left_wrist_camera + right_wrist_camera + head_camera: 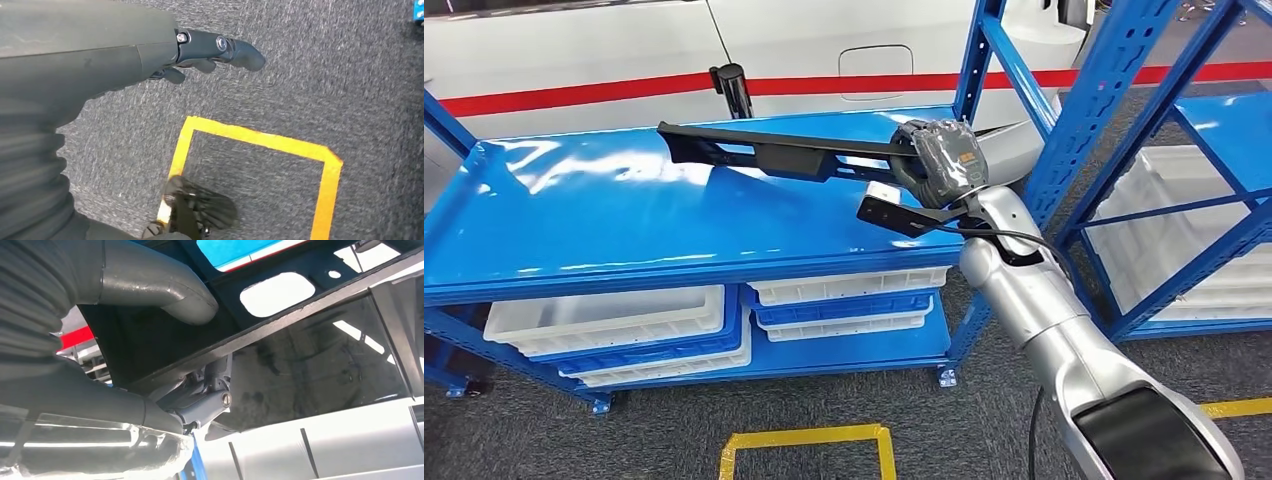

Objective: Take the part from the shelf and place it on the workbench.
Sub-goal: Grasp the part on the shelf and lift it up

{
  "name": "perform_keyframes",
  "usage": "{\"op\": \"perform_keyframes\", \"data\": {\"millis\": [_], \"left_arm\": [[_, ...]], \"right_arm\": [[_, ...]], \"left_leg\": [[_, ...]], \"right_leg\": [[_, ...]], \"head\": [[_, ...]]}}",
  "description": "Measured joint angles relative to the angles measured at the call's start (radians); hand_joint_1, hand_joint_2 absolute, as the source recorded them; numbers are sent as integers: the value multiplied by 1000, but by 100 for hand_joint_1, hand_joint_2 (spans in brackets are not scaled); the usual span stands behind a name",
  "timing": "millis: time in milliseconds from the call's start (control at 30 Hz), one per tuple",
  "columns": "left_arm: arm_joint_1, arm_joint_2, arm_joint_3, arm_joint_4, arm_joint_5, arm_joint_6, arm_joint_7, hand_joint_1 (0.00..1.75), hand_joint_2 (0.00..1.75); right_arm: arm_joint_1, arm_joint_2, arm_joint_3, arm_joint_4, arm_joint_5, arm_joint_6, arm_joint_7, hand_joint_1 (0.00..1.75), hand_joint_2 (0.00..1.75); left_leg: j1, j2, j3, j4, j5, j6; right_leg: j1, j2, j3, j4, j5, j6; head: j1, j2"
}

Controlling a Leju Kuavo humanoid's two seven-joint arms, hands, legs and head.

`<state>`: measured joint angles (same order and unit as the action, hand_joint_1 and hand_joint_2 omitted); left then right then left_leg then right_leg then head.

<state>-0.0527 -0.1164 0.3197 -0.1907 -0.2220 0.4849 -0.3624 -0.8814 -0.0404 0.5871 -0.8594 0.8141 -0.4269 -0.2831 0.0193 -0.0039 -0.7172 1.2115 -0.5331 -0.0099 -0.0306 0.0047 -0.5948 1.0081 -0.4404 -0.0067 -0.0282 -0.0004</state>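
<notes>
Right hand (942,160) grips the black part (764,152) at its 3 o'clock end above the shelf (574,230). Left hand (200,55) hangs, fingers loosely apart, holding nothing. Recommend lifting level, since the long end may sag.

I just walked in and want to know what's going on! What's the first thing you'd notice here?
The long black part stands out first: the right robot hand holds its end, over the shiny blue shelf. White bins sit on the level beneath. The left robot hand hangs over grey carpet, near a yellow tape square.
</notes>
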Motion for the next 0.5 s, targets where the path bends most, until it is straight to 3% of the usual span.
{"op": "perform_keyframes", "data": {"millis": [33, 67, 100, 167, 233, 300, 367, 433, 500], "left_arm": [[0, 0, 0, 0, 0, 0, 0, 0, 175], [0, 0, 0, 0, 0, 0, 0, 0, 175], [-1, 0, 0, 0, 0, 0, 0, 0, 175], [-2, 1, 0, 0, 0, 0, 0, 0, 175], [-3, 5, 0, 0, -1, 0, 0, 0, 175], [-4, 8, 0, 0, -2, 0, 0, 0, 175], [-4, 7, 0, 0, -3, 0, -1, 0, 175], [-6, 7, 0, 0, -3, 0, -1, 0, 175], [-8, 6, 0, 0, -5, 0, -1, 0, 175]], "right_arm": [[1, 0, 0, 0, 0, 0, 0, 164, 175], [3, 0, 0, 0, 0, 0, 0, 164, 175], [5, -1, 0, 0, 0, 1, 0, 164, 175], [7, -1, -1, -3, 1, 1, 0, 164, 175], [6, -2, -3, -7, 2, 1, 1, 164, 175], [5, -2, -3, -10, 2, 2, 1, 164, 175], [5, -3, -5, -12, 3, 2, 2, 164, 175], [2, -7, -7, -14, 5, 3, 3, 164, 175], [1, -12, -9, -14, 8, 4, 5, 164, 175]], "left_leg": [[1, 0, -14, 63, -31, -2], [1, 0, -15, 98, -43, -2], [0, 0, 3, 94, -34, 2], [-4, -1, 92, -19, 9, 21], [-13, 0, 180, -150, 26, 45], [-23, 1, 202, -194, 25, 57], [-27, 4, 199, -214, 54, 68], [-22, 10, 191, -244, 91, 79], [-19, 13, 168, -255, 119, 81]], "right_leg": [[4, 0, -8, 0, 6, -4], [7, -1, -16, 1, 12, -5], [11, 0, -23, 1, 18, -5], [17, 1, -33, 1, 29, -4], [19, 0, -38, -1, 40, 3], [13, -3, -39, -6, 53, 16], [14, -5, -42, -14, 62, 28], [21, -4, -67, 21, 24, 23], [18, -3, -108, 132, -56, 13]], "head": [[0, 0], [0, 0], [-1, 0], [-1, 0], [1, 0], [1, 0], [-1, 0], [1, 0], [6, 0]]}}
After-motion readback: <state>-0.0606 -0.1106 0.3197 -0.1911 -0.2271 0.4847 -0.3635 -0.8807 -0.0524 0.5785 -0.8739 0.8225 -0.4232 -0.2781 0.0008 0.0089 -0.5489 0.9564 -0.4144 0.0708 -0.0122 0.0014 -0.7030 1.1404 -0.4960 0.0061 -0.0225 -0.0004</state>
